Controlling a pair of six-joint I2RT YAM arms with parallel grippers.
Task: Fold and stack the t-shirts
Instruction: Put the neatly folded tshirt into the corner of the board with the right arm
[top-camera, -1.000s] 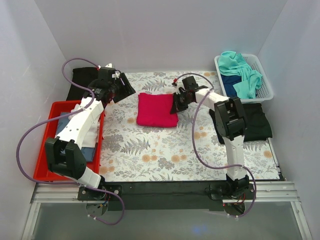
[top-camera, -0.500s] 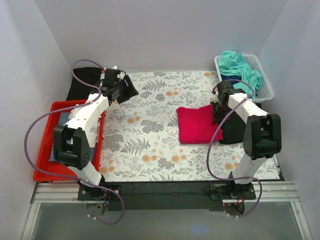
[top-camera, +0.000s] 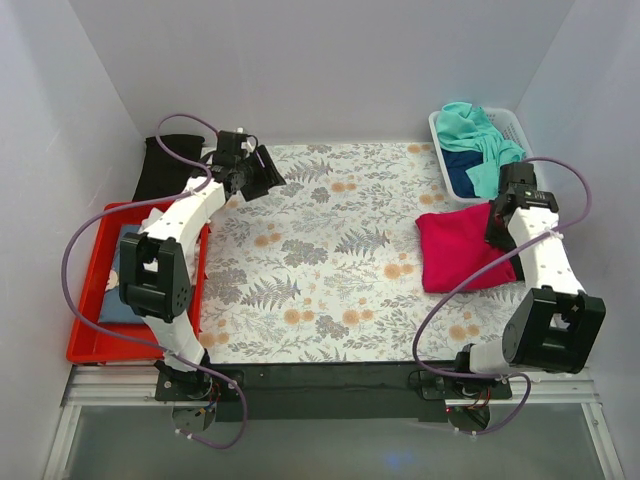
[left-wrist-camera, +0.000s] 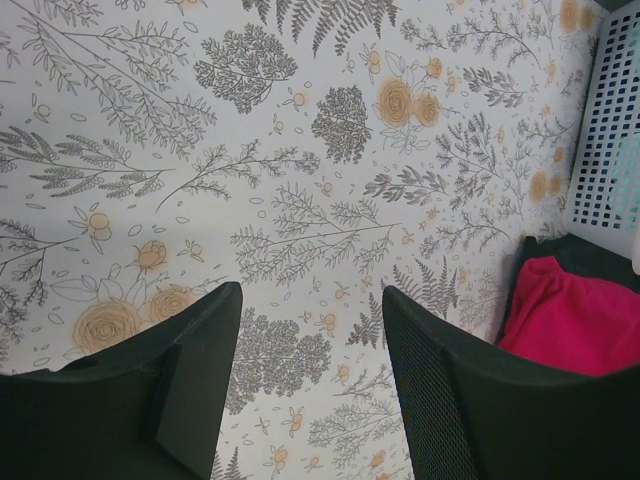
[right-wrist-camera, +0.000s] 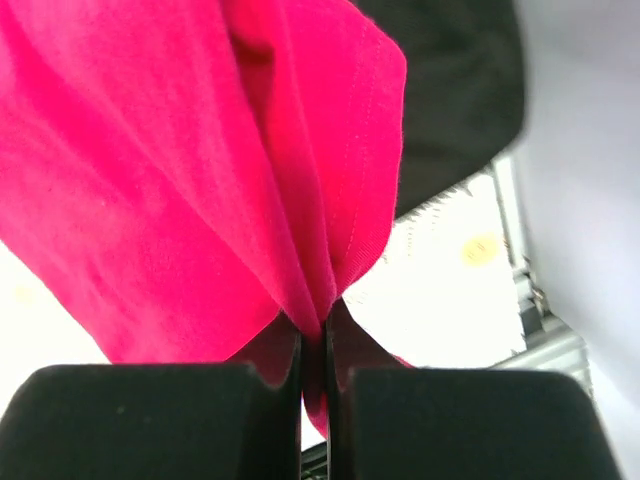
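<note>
T-shirts (top-camera: 470, 120), teal, perhaps navy, in basket (top-camera: 532, 160)

The cover (top-camera: 330, 270) spreads over the middle of the table. The tray (top-camera: 85, 335) lies along its left edge with a flat shirt (top-camera: 112, 300) in it, and a loose shirt (top-camera: 165, 170) lies behind the tray. The basket (top-camera: 533, 160) sits at the far right, with heaped shirts (top-camera: 480, 135) in it. Before the basket, the folded shirt (top-camera: 455, 250) lies at the cover's right edge, partly over a bottom shirt (right-wrist-camera: 460, 90). The right gripper (right-wrist-camera: 313, 345) pinches the folded shirt's right edge. The left gripper (left-wrist-camera: 312, 300) hangs parted above the cover's far left.
</note>
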